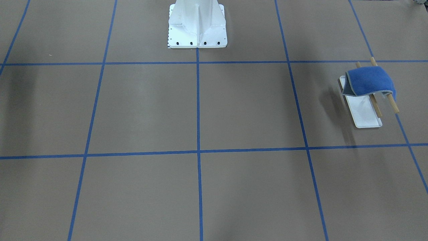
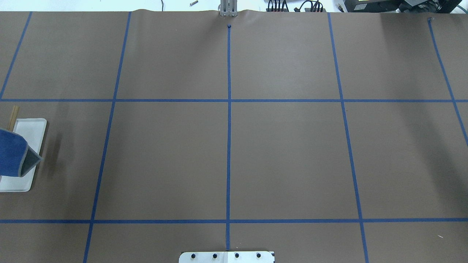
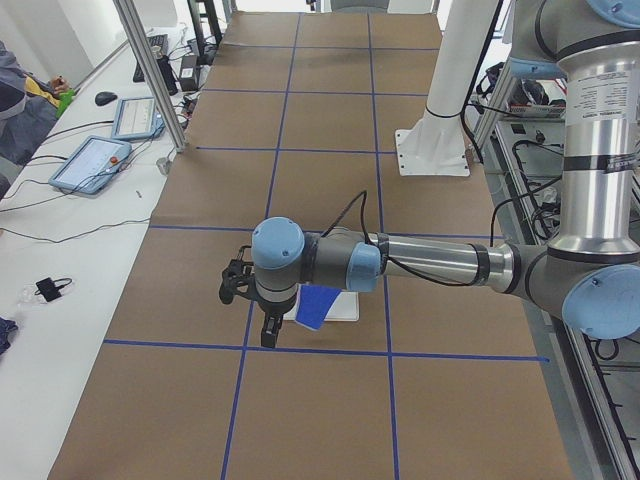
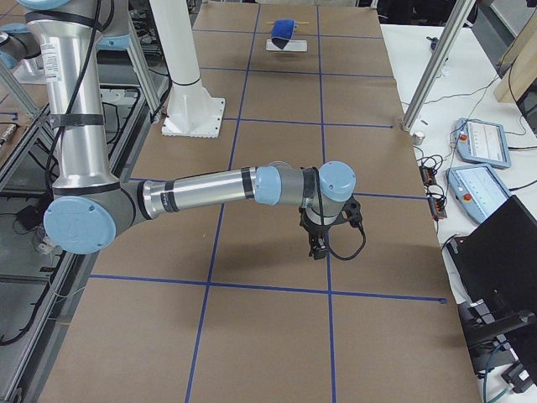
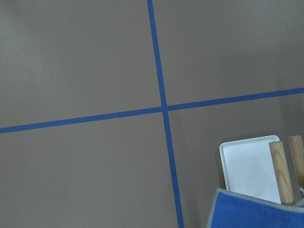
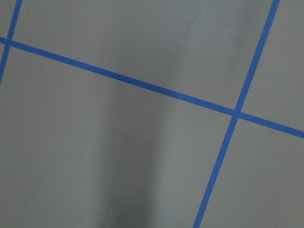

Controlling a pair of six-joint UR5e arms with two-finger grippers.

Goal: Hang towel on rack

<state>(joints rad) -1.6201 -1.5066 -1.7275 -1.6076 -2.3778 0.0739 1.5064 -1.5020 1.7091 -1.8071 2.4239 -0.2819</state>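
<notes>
- Left tool [image 3: 268, 335]: shows only in the left side view, so I can't tell whether it's open or closed. It hangs near the rack [image 1: 362, 113]. It's absent from the front and overhead views, so it isn't on the cloth.
- Right tool [image 4: 319, 248]: shows only in the right side view, so same answer, can't tell. It's over bare tabletop [image 1: 234, 110], well apart from the rack.
- Towel [image 1: 369, 80]: draped across both dowel bars [image 1: 391, 102], blue side up. One flap flares over the white tray base [image 2: 34, 126] and shows its grey underside. The other edge drops past the outer bar.
- Judgement: the hang looks done, and what's left is getting clear of it.
- Risk 1: the left arm pulls out low or sideways, clips a bar end or catches the flared flap, and drags the towel off.
- Risk 2: the rack looks light, so a nudge could slide or tip it. The post is hidden under the cloth, so I can't judge how it's braced.
- Risk 3: the towel sits toward one end of the bars and the flap isn't hanging straight. If the drape is uneven, a small jolt could let it creep off.
- Suggest: lift straight up before moving across.
</notes>
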